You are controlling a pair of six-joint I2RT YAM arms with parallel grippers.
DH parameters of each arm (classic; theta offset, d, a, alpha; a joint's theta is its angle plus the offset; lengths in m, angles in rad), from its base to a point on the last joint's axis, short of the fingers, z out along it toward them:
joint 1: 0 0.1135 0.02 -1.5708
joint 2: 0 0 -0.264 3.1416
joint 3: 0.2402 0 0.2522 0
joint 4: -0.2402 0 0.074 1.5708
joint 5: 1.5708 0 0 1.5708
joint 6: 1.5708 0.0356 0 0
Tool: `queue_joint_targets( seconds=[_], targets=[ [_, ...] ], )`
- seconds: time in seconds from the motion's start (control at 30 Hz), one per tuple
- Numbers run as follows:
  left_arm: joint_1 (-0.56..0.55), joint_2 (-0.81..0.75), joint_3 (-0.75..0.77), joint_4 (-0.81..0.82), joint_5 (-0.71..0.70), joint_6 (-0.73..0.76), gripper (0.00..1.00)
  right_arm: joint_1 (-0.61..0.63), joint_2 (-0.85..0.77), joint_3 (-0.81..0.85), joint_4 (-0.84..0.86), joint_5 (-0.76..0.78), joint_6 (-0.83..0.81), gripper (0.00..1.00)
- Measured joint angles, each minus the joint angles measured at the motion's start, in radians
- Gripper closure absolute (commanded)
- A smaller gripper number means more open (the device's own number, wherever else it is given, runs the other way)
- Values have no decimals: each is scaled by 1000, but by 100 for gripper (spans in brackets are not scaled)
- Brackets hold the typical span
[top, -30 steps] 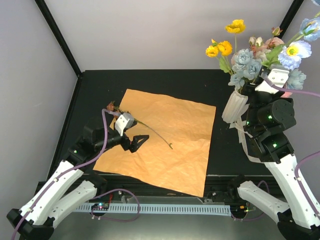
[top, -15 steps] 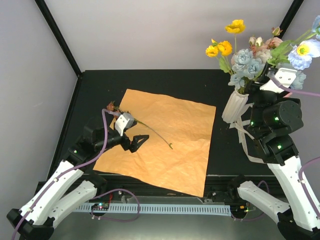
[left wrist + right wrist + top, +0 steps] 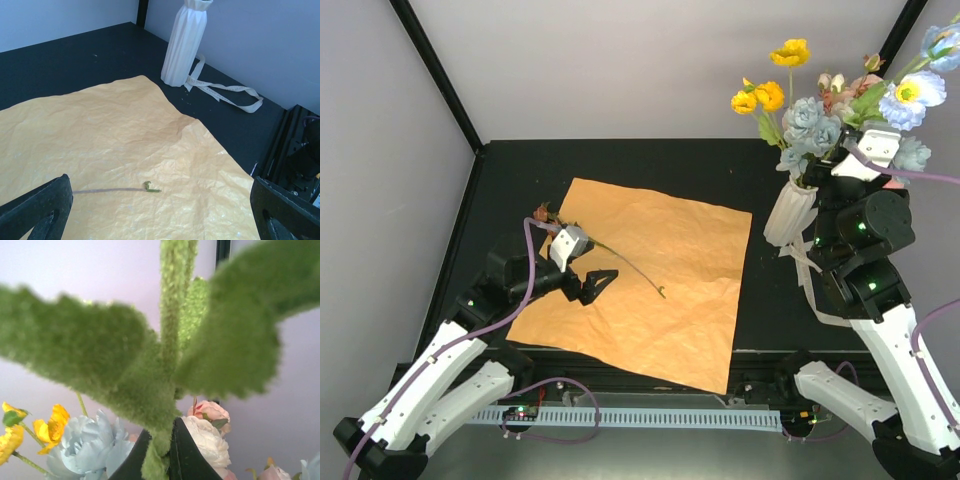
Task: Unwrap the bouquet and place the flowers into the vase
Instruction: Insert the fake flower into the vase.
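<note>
— From above: any open room on the counter?
— Plenty at upper left and along the back edge, bare matte black, shut in by pale walls behind and at left. Mid-frame taken up by the orange paper, a crinkled square sheet lying flat, near corner lapping over the front edge.
— On the sheet?
— One loose stem, thin and wiry, just beside the left pincer, fingers spread wide apart, high over the paper.
— At right?
— Ribbed white vase, upright, just off the sheet's right edge, packed with flowers: yellow, pale blue, pink, cream. Cream ribbon trailing loose on the counter below it.
— Left wrist view?
— Creased paper across the lower frame, stem tip lying on it between the parted fingers; vase at top centre, ribbon curled at its foot, dark counter open at upper left.
— Right wrist view?
— Right pincer clamped tight on a fuzzy green stem with broad felted leaves; blooms crowding the lower frame behind. Foot of that stem inside the vase or not: impossible to tell.
</note>
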Motion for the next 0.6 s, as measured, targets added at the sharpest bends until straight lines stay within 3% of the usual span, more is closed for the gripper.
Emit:
queue_joint_targets(
  seconds=[0.6],
  targets=[
    [0,0,0,0,0,0,1,-143,29,-121,-27,-70,109,99]
  ],
)
